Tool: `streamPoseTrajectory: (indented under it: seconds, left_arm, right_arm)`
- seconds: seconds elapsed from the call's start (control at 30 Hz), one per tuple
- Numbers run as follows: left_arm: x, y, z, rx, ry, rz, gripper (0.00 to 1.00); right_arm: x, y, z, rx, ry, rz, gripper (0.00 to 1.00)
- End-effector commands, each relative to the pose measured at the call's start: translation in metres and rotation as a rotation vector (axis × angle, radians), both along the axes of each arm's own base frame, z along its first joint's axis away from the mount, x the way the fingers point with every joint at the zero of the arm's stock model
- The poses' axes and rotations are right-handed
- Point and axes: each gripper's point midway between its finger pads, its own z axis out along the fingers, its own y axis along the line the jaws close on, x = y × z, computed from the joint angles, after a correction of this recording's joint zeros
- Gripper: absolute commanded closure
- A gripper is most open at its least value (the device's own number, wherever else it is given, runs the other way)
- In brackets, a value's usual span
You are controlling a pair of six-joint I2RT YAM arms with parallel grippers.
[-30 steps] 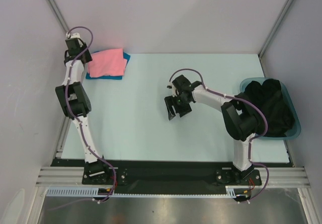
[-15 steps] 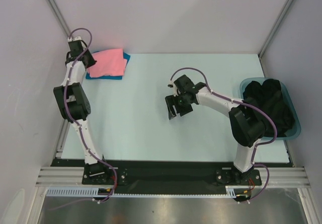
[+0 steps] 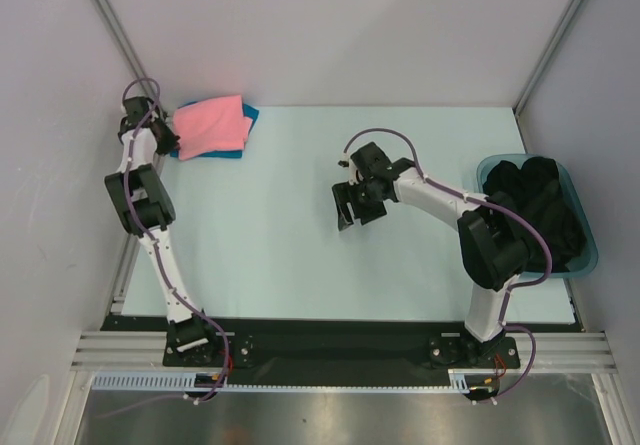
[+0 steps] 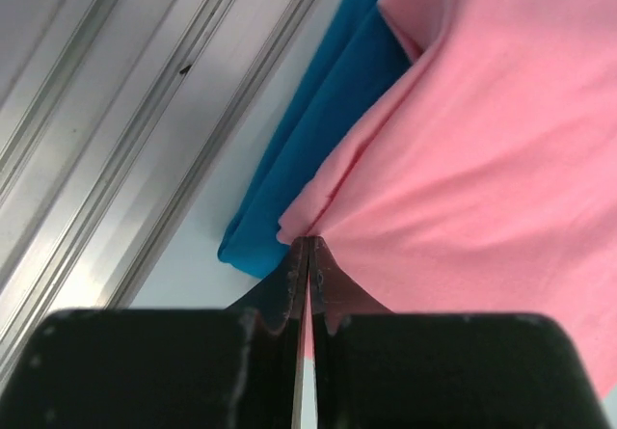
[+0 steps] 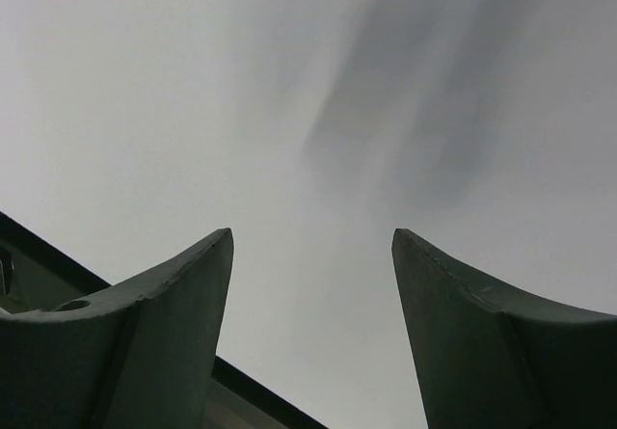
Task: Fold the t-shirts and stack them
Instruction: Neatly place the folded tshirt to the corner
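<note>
The left fingers (image 4: 284, 304) pinch the left corner of the salmon t-shirt (image 4: 482, 159), lying on the teal t-shirt (image 4: 318, 130); the right fingers (image 5: 145, 323), open, are well apart to its right.

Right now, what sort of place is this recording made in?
Probably a lab robot cell rather than a home: blank white walls held in aluminium framing, a pale table, and staged laundry, a pink t-shirt stacked on a teal t-shirt.
</note>
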Motion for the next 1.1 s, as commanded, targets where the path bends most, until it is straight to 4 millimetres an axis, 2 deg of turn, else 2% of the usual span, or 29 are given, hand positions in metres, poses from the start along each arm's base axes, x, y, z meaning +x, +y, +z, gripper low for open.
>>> streamPoseTrajectory:
  seconds: [0.0,0.1,0.13,0.2,0.23,0.27,0.3,0.33,0.37,0.4,0.43,0.47,0.5,0.53,0.57,0.6,0.63,0.67,0.73,0.77,0.8,0.83,0.87,0.9,0.93,0.97,1.0,1.03,1.07]
  left_arm:
    - [-0.007,0.002,0.005,-0.015,0.032,0.035,0.95]
    - [-0.003,-0.006,0.033,0.011,-0.020,0.013,0.91]
    - [-0.002,-0.013,0.054,0.030,-0.048,-0.003,0.89]
    - [-0.004,-0.020,0.072,0.052,-0.068,-0.014,0.86]
    - [-0.008,-0.026,0.079,0.053,-0.072,-0.023,0.85]
    - [-0.011,-0.037,0.103,0.058,-0.107,-0.041,0.85]
    - [-0.014,-0.044,0.115,0.061,-0.121,-0.053,0.84]
    - [-0.024,-0.051,0.112,0.051,-0.099,-0.060,0.83]
    - [-0.033,-0.067,0.143,0.052,-0.147,-0.085,0.81]
    - [-0.040,-0.079,0.150,0.036,-0.161,-0.102,0.79]
    - [-0.053,-0.096,0.132,0.011,-0.131,-0.134,0.77]
    - [-0.062,-0.125,0.139,-0.001,-0.144,-0.188,0.73]
    - [-0.076,-0.144,0.162,0.000,-0.185,-0.225,0.72]
    - [-0.098,-0.164,0.141,-0.022,-0.132,-0.257,0.71]
    - [-0.112,-0.199,0.139,-0.044,-0.124,-0.332,0.69]
    - [-0.127,-0.215,0.135,-0.062,-0.117,-0.356,0.69]
    - [-0.157,-0.228,0.134,-0.073,-0.136,-0.378,0.68]
    - [-0.176,-0.264,0.132,-0.098,-0.146,-0.460,0.66]
    - [-0.221,-0.295,0.130,-0.181,-0.194,-0.526,0.63]
    - [-0.239,-0.314,0.132,-0.219,-0.215,-0.580,0.61]
    - [-0.256,-0.328,0.132,-0.280,-0.221,-0.608,0.60]
    - [-0.277,-0.332,0.113,-0.301,-0.190,-0.620,0.58]
    - [-0.297,-0.342,0.130,-0.310,-0.255,-0.664,0.57]
    - [-0.310,-0.346,0.129,-0.334,-0.263,-0.670,0.56]
    - [-0.332,-0.350,0.130,-0.353,-0.308,-0.696,0.54]
    - [-0.343,-0.351,0.128,-0.379,-0.323,-0.703,0.53]
    - [-0.353,-0.352,0.130,-0.425,-0.343,-0.690,0.53]
    - [-0.371,-0.352,0.127,-0.455,-0.384,-0.709,0.51]
    - [-0.380,-0.352,0.130,-0.487,-0.407,-0.700,0.50]
  right_arm:
    - [0.010,0.004,0.018,0.023,-0.049,0.021,0.27]
    - [0.007,0.000,0.024,0.027,-0.062,0.017,0.27]
    - [0.006,-0.001,0.026,0.029,-0.068,0.015,0.27]
    - [-0.001,-0.005,0.026,0.029,-0.067,0.012,0.27]
    - [0.000,-0.005,0.035,0.047,-0.097,0.009,0.27]
    - [-0.002,-0.007,0.039,0.057,-0.107,0.005,0.27]
    - [-0.010,-0.012,0.033,0.051,-0.092,-0.004,0.27]
    - [-0.011,-0.012,0.035,0.064,-0.100,-0.015,0.27]
    - [-0.016,-0.015,0.042,0.081,-0.115,-0.024,0.27]
    - [-0.018,-0.018,0.041,0.090,-0.116,-0.038,0.27]
    - [-0.027,-0.023,0.031,0.102,-0.097,-0.060,0.27]
    - [-0.031,-0.025,0.040,0.132,-0.122,-0.072,0.27]
    - [-0.035,-0.028,0.041,0.152,-0.128,-0.092,0.26]
    - [-0.041,-0.038,0.027,0.152,-0.115,-0.127,0.26]
    - [-0.043,-0.041,0.039,0.197,-0.137,-0.170,0.25]
    - [-0.046,-0.046,0.037,0.212,-0.137,-0.199,0.25]
    - [-0.041,-0.053,0.040,0.237,-0.164,-0.239,0.24]
    - [-0.050,-0.061,0.031,0.246,-0.139,-0.292,0.23]
    - [-0.048,-0.069,0.051,0.315,-0.207,-0.347,0.21]
    - [-0.054,-0.077,0.043,0.316,-0.205,-0.375,0.21]
    - [-0.055,-0.080,0.060,0.372,-0.243,-0.407,0.20]
    - [-0.055,-0.082,0.066,0.401,-0.271,-0.423,0.19]
    - [-0.061,-0.088,0.061,0.404,-0.273,-0.443,0.18]
    - [-0.064,-0.092,0.077,0.464,-0.322,-0.472,0.17]
    - [-0.067,-0.095,0.081,0.487,-0.338,-0.487,0.15]
    - [-0.071,-0.099,0.085,0.506,-0.360,-0.505,0.13]
    - [-0.078,-0.107,0.069,0.498,-0.341,-0.551,0.09]
    - [-0.085,-0.113,0.079,0.543,-0.376,-0.574,0.00]
    - [-0.094,-0.118,0.056,0.523,-0.341,-0.601,0.00]
